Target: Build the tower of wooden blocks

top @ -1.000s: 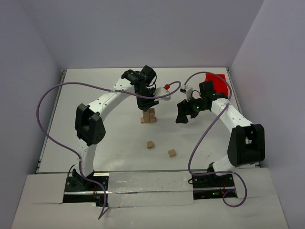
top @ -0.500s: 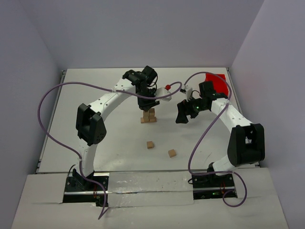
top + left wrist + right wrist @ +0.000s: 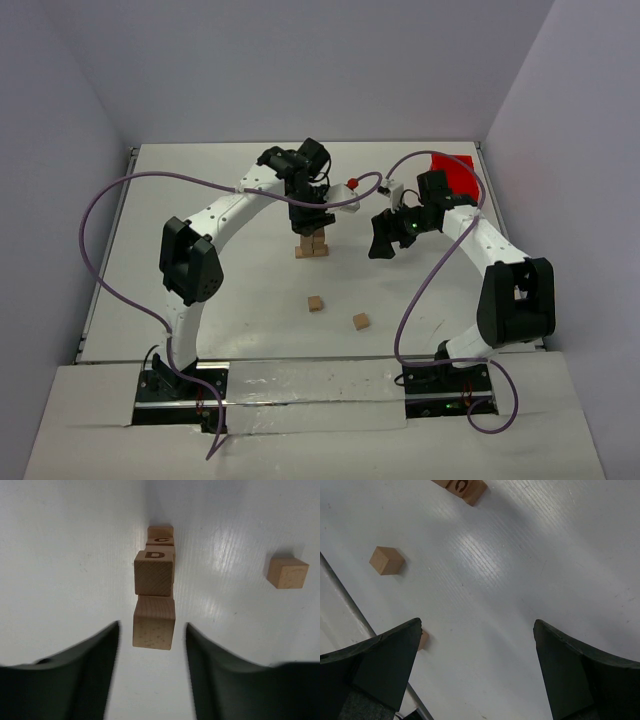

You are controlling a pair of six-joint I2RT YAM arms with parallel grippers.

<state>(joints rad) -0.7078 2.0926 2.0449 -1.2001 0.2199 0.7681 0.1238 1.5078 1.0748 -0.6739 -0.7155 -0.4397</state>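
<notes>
My left claw over the tower
I see its jaws slightly parted, clear of the top block; right claw, at 3 o'clock, gapes wide, empty.

I see a white matte worktop, with faint grain showing in the wrist views. Plain pale lavender-grey walls box it in: back wall, left wall, right wall. A metal rail runs along the worktop's left edge. At the near edge there's a white board with a shiny strip. Light is even, shadows soft.
</notes>
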